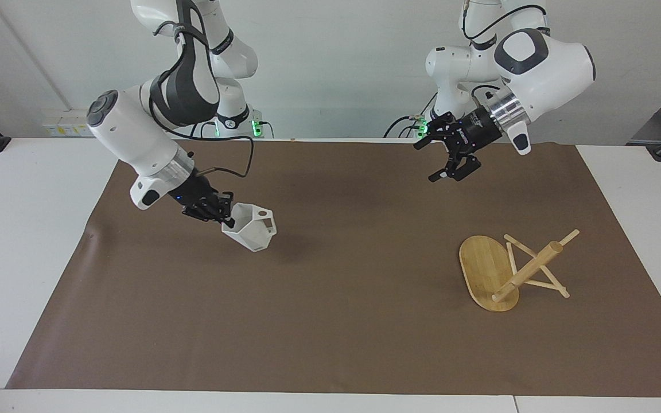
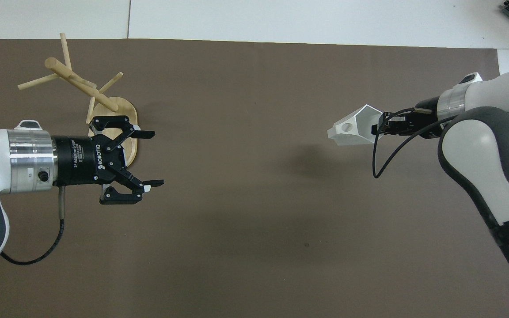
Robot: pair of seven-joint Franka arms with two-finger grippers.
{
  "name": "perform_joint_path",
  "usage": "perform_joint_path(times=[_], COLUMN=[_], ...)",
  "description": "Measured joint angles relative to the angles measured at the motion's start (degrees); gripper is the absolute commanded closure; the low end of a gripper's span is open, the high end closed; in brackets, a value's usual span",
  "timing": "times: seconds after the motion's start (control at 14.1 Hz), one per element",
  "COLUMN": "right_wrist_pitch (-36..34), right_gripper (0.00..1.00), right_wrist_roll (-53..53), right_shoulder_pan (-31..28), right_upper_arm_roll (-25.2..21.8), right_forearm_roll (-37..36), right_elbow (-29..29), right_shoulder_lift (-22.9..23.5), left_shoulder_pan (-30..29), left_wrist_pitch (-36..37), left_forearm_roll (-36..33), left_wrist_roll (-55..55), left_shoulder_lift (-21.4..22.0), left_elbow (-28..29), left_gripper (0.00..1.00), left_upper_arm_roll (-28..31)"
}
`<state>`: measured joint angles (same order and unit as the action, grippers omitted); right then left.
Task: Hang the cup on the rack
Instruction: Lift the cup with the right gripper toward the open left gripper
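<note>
Room for moving is wide: the brown mat lies bare across most of the lower half of the facing view, its near edge running along the bottom of the frame with white table showing past both ends. It is a matte paper-like sheet, slightly wavy along its left edge in that view.

Low at the right of the facing view the rack stands upright on the mat. It is pale bamboo: a flat oval base resting on the mat, a thick round post slanting up to the right, and thin crossing pegs. In the overhead view the rack is at the upper left.

At centre left of the facing view the cup hangs in the air over the mat, its shadow beneath it. It is white and faceted, with a hexagonal rim and a blocky handle pierced by a round hole, tilted with its mouth up and to the left. The right gripper is clamped on its rim.

At the upper right of the facing view the left gripper hovers over the mat's far strip, jaws spread wide and holding nothing. In the overhead view the left gripper partly covers the rack's base. Nothing lies on the mat between cup and rack.
</note>
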<state>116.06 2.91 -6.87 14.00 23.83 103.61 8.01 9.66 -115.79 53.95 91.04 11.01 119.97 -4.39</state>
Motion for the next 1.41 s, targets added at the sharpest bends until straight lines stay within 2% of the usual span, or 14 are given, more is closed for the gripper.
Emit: perform_joint_path(times=[0.28, 0.49, 0.71, 0.85, 1.2, 1.41], right_wrist_pitch=[0.0, 0.0, 0.0, 0.0, -1.9, -4.4], right_gripper=[1.00, 1.00, 1.00, 1.00, 1.00, 1.00], right_wrist_roll=[5.7, 5.8, 5.8, 6.1, 6.7, 7.1], right_shoulder_pan=[0.2, 0.3, 0.3, 0.3, 0.5, 0.5], right_upper_arm_roll=[6.5, 8.5, 11.6, 13.4, 14.9, 15.4], right_forearm_roll=[1.3, 5.7, 6.7, 9.8, 21.1, 22.3], right_elbow=[-0.5, -0.6, -0.8, -1.2, -2.2, -2.3], right_shoulder_lift=[-0.7, -1.1, -1.5, -1.7, -5.1, -7.6], left_shoulder_pan=[0.6, 0.6, 0.6, 0.6, 0.9, 1.3], left_wrist_pitch=[-0.1, -0.4, -1.9, -2.3, -2.5, 0.5], left_forearm_roll=[3.1, 7.9, 10.3, 11.7, 12.4, 12.7], left_wrist_roll=[-1.9, -6.6, -8.5, -10.6, -13.8, -14.0], left_shoulder_lift=[-0.2, -2.0, -4.0, -4.8, -6.6, -6.8], left_elbow=[0.5, 0.9, 1.0, 1.0, 1.0, 0.5], left_gripper=[0.00, 0.00, 0.00, 0.00, 0.00, 0.00], left_upper_arm_roll=[0.1, 0.3, 0.2, 0.3, 0.1, 0.1])
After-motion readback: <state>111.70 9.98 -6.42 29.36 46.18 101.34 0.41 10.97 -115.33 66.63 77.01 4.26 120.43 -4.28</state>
